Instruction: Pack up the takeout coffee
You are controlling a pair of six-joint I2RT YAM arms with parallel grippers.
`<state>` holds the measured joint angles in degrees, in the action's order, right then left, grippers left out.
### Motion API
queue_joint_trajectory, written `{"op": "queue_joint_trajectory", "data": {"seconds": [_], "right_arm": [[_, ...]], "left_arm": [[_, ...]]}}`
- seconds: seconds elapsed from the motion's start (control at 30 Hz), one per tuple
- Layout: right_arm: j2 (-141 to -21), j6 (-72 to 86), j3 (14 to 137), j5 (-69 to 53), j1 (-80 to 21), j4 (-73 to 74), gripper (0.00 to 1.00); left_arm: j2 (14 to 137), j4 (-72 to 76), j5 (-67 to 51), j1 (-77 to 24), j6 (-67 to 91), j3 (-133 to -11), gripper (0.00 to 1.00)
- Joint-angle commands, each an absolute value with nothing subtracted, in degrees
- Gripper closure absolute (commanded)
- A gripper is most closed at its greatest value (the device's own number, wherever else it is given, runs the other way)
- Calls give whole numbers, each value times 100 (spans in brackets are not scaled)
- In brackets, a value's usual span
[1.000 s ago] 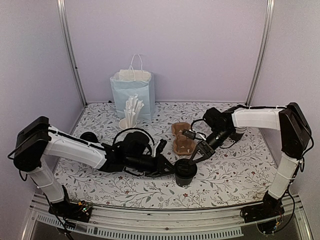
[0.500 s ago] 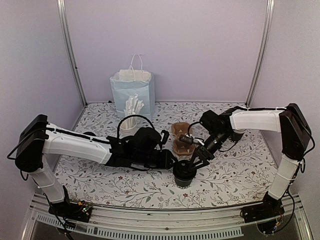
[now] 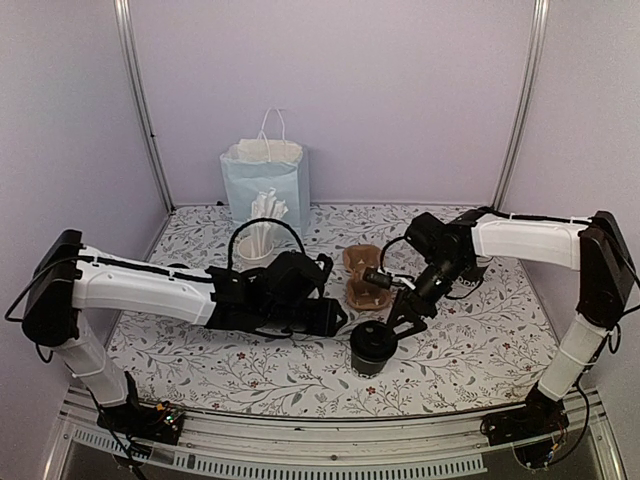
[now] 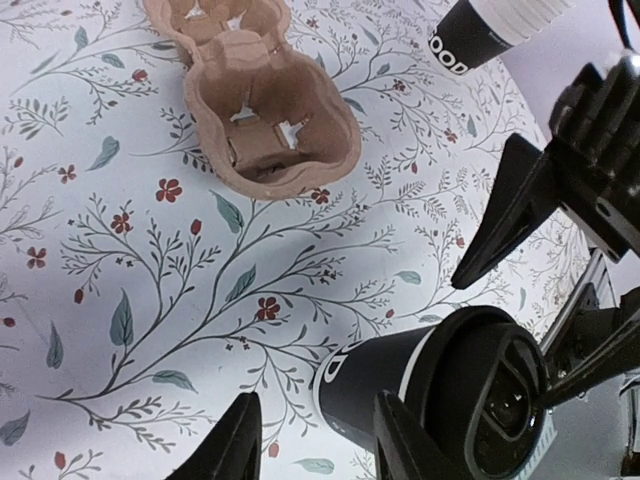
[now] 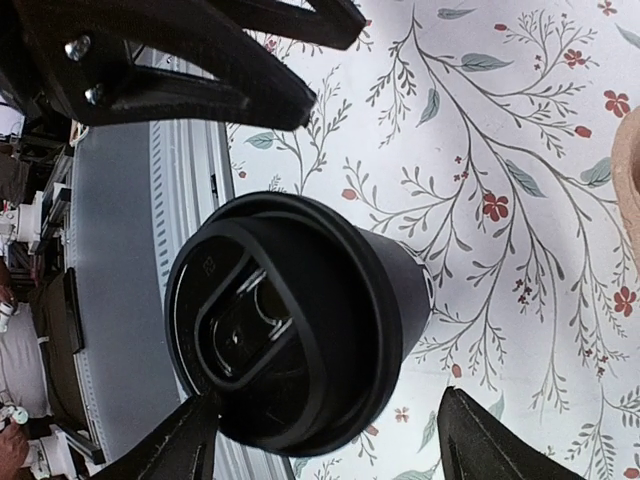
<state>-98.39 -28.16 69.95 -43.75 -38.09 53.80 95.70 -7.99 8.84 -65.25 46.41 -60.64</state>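
Near the front edge of the flowered table (image 3: 480,340), the lidded black paper cup (image 3: 371,345) stands close to the empty brown moulded-pulp two-hole carrier (image 4: 255,110). We see the left gripper (image 3: 335,318) and the right gripper (image 3: 402,318) both spread apart and holding nothing. We judge that the lid is done and that seating the cup in the carrier is not yet done.

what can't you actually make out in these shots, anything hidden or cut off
- Second cup, left wrist view: cut off by the top edge, its lettering only partly readable.
- Lidded cup, all views: the lid hides any contents.
- Paper bag, top view: its own front wall hides the inside.
- Carrier, right wrist view: only a sliver at the right edge.
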Motion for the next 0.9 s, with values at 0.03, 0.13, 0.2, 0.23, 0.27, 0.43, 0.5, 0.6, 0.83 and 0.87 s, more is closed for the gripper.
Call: {"op": "queue_joint_trajectory", "data": {"seconds": [0.03, 0.13, 0.2, 0.23, 0.27, 0.43, 0.5, 0.6, 0.83, 0.87], "right_arm": [[-9451, -3035, 7192, -4148, -3788, 5509, 21], [-9311, -3140, 7223, -4221, -3788, 5511, 21], [-9225, -3220, 7274, -4255, -3792, 5534, 21], [-9172, -3267, 7297, -4242, -3803, 5530, 20], [-9129, -3308, 7305, -4207, -3835, 5505, 20], [-8626, -3548, 7095, -3459, -4338, 4918, 2], [-8483, -3627, 7009, -3176, -4589, 4731, 1], [-8556, -3706, 7077, -2890, -4870, 4681, 1], [-8948, -3700, 7164, -2300, -5263, 4524, 1], [-9019, -3700, 7163, -2231, -5302, 4511, 1]], "left_arm": [[9069, -800, 1208, -6542, 4522, -5680, 56], [8948, -782, 1320, -6535, 4522, -5508, 53], [8910, -812, 1389, -6528, 4516, -5473, 52], [8888, -832, 1415, -6526, 4501, -5468, 51], [8866, -857, 1457, -6526, 4480, -5467, 51], [8724, -855, 1621, -6492, 4196, -5399, 41], [8602, -572, 1627, -6479, 4064, -5216, 36], [8382, -293, 1650, -6388, 4170, -4915, 33], [8083, -123, 1609, -6263, 4478, -4484, 33], [8059, -127, 1615, -6251, 4507, -4444, 32]]}}
